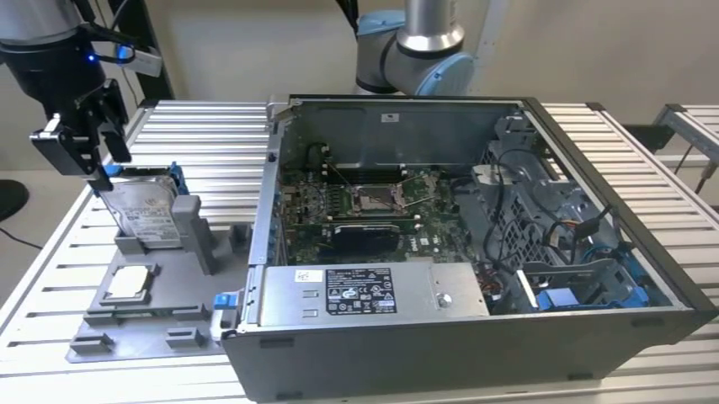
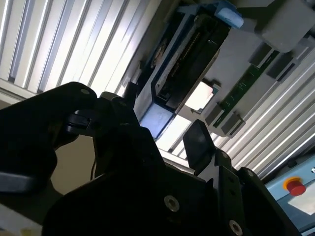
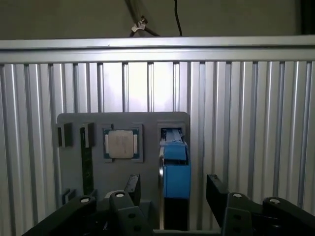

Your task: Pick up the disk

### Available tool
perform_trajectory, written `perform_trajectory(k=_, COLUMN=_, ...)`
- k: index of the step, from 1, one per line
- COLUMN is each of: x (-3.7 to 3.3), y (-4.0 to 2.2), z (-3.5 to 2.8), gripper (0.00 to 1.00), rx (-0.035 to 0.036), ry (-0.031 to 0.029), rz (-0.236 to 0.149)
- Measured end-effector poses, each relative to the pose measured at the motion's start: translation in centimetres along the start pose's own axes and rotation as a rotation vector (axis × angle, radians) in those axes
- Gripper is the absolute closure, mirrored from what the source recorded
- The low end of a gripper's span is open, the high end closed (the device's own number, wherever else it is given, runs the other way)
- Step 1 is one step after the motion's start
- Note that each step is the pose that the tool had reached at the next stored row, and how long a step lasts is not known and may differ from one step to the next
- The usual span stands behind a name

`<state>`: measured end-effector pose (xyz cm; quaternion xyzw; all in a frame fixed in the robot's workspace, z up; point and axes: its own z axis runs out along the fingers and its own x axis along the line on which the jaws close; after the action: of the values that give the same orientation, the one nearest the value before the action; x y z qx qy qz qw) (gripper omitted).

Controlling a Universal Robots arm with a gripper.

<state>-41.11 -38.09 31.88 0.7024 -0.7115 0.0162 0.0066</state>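
Pincer (image 1: 107,171): one
Disk (image 1: 146,210): one, just beneath the pincer
Chip (image 1: 130,280): one
Grey holder (image 1: 157,326): one
Computer case (image 1: 450,358): one
Power supply box (image 1: 371,290): one

Disk (image 1: 146,210) stands upright in its slot on the tray (image 1: 180,296) — chip (image 1: 127,282) lies flat just in front. Computer case (image 1: 450,345) sits to the exterior view's right, all on the table (image 1: 629,143) — gripper (image 1: 103,172) just above the disk.
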Motion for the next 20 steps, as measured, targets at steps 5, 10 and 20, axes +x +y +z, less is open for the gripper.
perform_trajectory(k=5, x=-0.04, y=0.01, z=0.68, gripper=0.0, rx=0.0012, ry=0.0001, rz=-0.003)
perform_trajectory(k=10, x=-0.07, y=0.02, z=1.42, gripper=0.0, rx=0.0028, ry=0.0, rz=-0.004)
perform_trajectory(k=20, x=-0.12, y=0.06, z=2.75, gripper=0.0, rx=0.0054, ry=-0.0017, rz=-0.007)
